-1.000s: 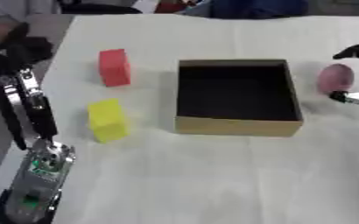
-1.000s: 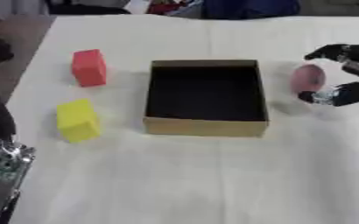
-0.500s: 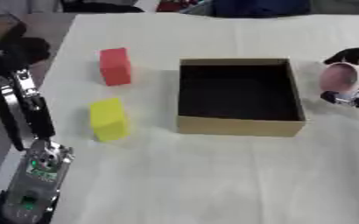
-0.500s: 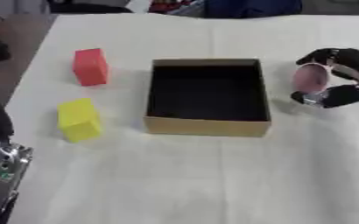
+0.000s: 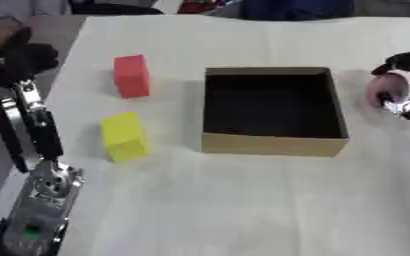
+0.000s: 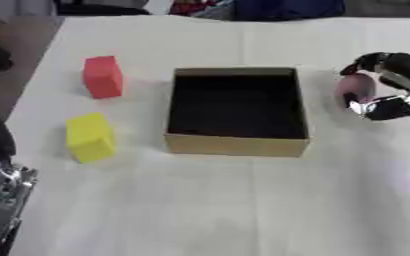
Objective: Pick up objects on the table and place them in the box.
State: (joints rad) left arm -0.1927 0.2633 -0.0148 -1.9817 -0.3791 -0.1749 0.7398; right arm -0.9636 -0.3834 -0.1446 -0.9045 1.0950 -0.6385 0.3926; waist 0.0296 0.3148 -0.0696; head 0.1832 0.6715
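Box [image 6: 235, 145] at table [image 6: 243, 210] centre is empty, nothing placed yet; red block [image 6: 102, 76] at 10 o'clock and yellow block [image 6: 89, 136] at 8 o'clock of it sit untouched. At 3 o'clock, right hand [image 6: 392, 92] has fingers curled round a pink object [image 6: 355, 90], apparently grasped, resting beside the box. Since the earlier frame the fingers have closed further round it; left hand is visible at far left.

Open brown box [image 6: 235, 145] mid-table, empty. Red block [image 6: 102, 76] and yellow block [image 6: 89, 136] left of it. Pink object [image 6: 355, 89] right of it, fingers curled round it.
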